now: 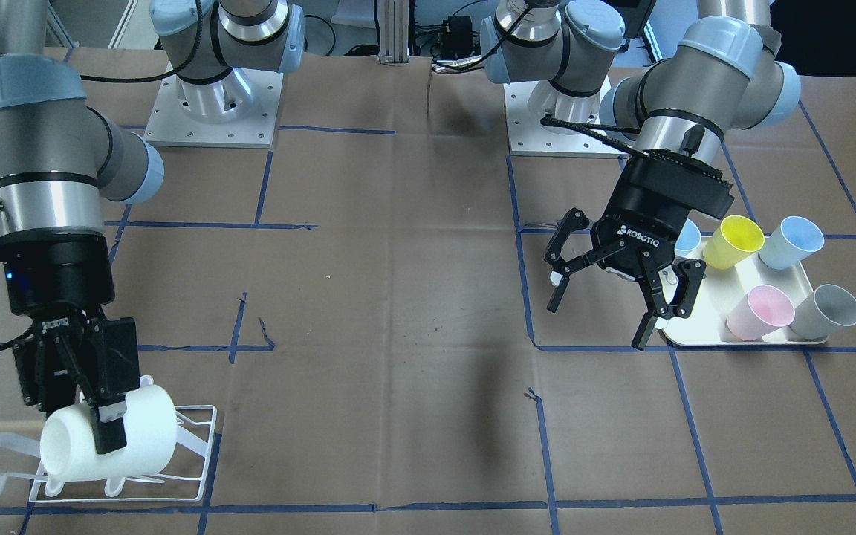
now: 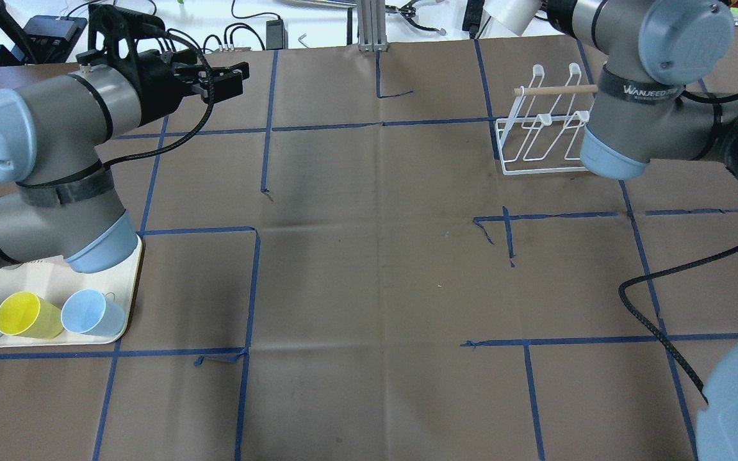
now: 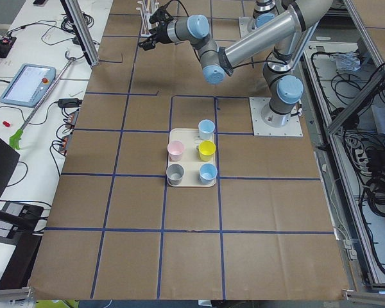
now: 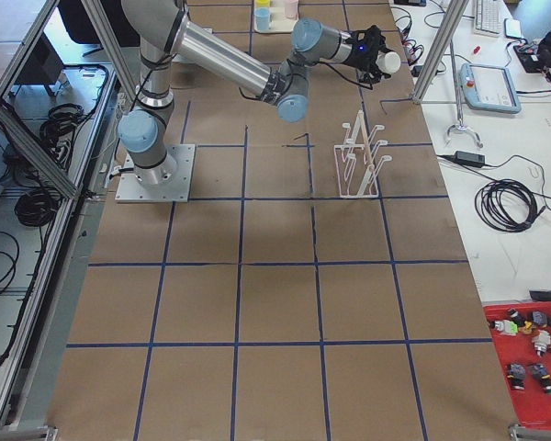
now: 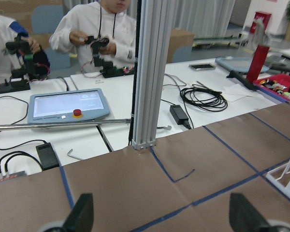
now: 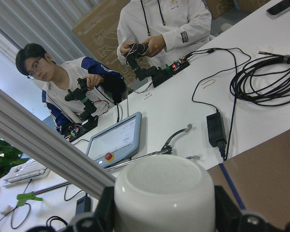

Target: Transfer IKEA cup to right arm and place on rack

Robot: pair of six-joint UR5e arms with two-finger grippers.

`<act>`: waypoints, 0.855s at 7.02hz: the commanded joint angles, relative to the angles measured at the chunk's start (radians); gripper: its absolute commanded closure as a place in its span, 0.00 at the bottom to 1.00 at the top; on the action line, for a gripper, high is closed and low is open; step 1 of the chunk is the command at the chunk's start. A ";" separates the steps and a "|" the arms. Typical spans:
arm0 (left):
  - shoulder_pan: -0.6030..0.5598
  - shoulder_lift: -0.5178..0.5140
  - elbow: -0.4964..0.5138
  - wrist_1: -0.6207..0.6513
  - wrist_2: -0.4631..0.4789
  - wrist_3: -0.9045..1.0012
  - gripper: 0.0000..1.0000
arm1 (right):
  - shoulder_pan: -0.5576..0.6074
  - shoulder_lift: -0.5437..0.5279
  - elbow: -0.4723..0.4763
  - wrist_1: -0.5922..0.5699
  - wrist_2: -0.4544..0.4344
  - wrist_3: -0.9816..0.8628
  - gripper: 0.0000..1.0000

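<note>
**Front view:** brown paper table (image 1: 398,297) w/ blue tape grid, arm bases bolted along the top. Lower left is the white wire rack (image 1: 194,443) w/ its wooden dowel. At right, a cream tray (image 1: 703,316) w/ yellow, pink, grey & blue cups. R arm (image 1: 49,171) comes straight down at left. R gripper (image 1: 90,420) is clamped on the white cup (image 1: 142,438). The cup lies on its side and overlaps the rack in frame; contact can't be told. L gripper (image 1: 599,323) hangs just beside the tray's left edge, jaws spread wide, nothing in them.

**Overhead:** rack (image 2: 539,137) upper right, partly behind R arm (image 2: 638,115). Tray (image 2: 133,282) lower left, under L arm (image 2: 55,211). L gripper (image 2: 241,77) is upper left, pointing right.

**Left side view:** tray (image 3: 191,162) mid-frame w/ five cups; white bench w/ a control pendant down the left edge. L arm is folded high, its gripper upper left.

**Right side view:** rack (image 4: 358,161) centre-right. Cup (image 4: 387,62) at the tip of the R gripper near the top, apart from the rack in frame.

**L wrist view:** paper, aluminium post (image 5: 147,72), bench w/ pendant & cables, two persons handling small devices. Fingertips (image 5: 82,215) sit in the lower corners, far apart.

**R wrist view:** cup (image 6: 164,198) bottom centre btw black fingers (image 6: 106,208); bench, cables & two persons beyond.
</note>
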 commanded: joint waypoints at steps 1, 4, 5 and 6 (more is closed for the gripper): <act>-0.106 -0.006 0.184 -0.327 0.284 -0.027 0.01 | -0.021 0.063 -0.040 -0.096 -0.056 -0.321 0.76; -0.120 0.010 0.356 -0.798 0.421 -0.180 0.01 | -0.023 0.157 -0.051 -0.200 -0.142 -0.451 0.76; -0.124 0.032 0.392 -0.984 0.454 -0.217 0.01 | -0.021 0.189 -0.050 -0.205 -0.142 -0.448 0.76; -0.125 0.070 0.401 -1.166 0.454 -0.287 0.01 | -0.016 0.198 -0.036 -0.240 -0.171 -0.446 0.76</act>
